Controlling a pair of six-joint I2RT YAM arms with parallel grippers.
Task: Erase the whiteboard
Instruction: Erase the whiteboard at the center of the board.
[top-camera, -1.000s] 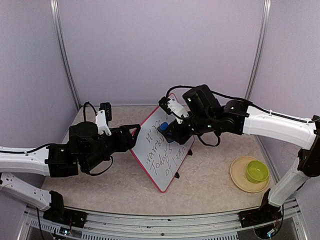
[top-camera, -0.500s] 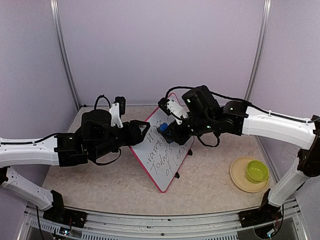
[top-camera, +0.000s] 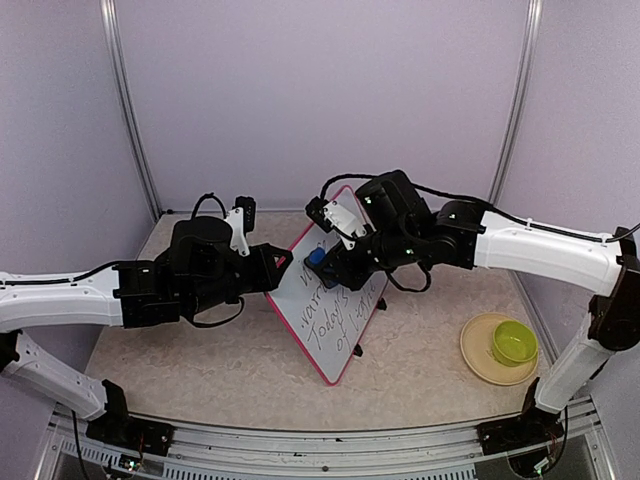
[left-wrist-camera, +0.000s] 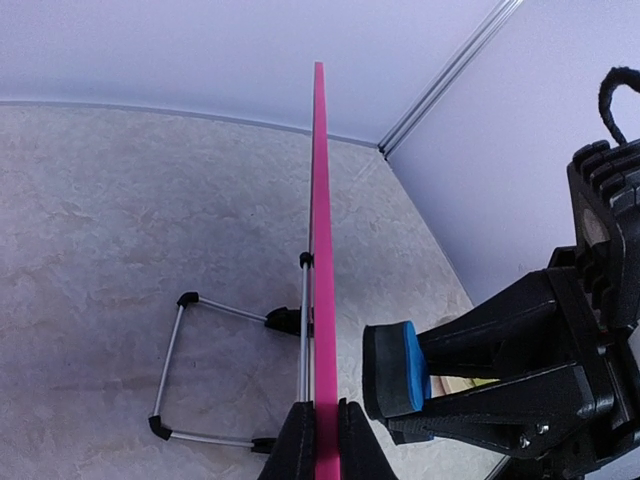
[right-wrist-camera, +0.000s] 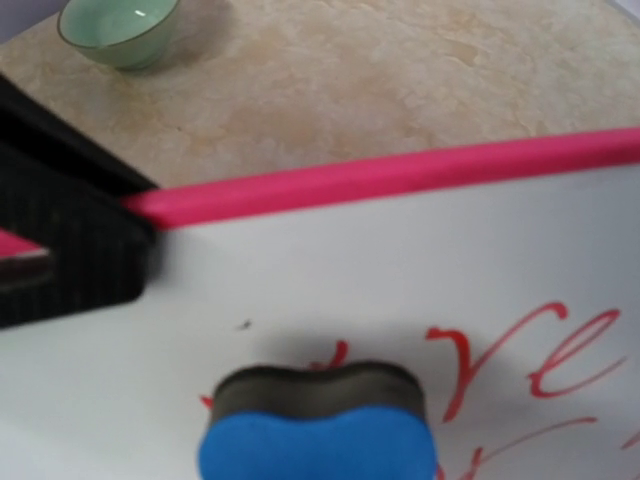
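Whiteboard (top-camera: 330, 320): one, in left gripper (left-wrist-camera: 320, 432); one eraser (left-wrist-camera: 392, 368) in right gripper (top-camera: 327, 266).

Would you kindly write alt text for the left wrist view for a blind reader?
The left hand pinches the pink rim of the whiteboard, seen edge-on; the right hand holds a blue eraser beside it.

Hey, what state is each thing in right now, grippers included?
whiteboard: standing tilted, handwriting not erased.
left gripper: shut on the whiteboard's rim.
right gripper: shut on the eraser.
eraser: held facing the whiteboard's written side.
bowl: upright on the plate, looks empty.
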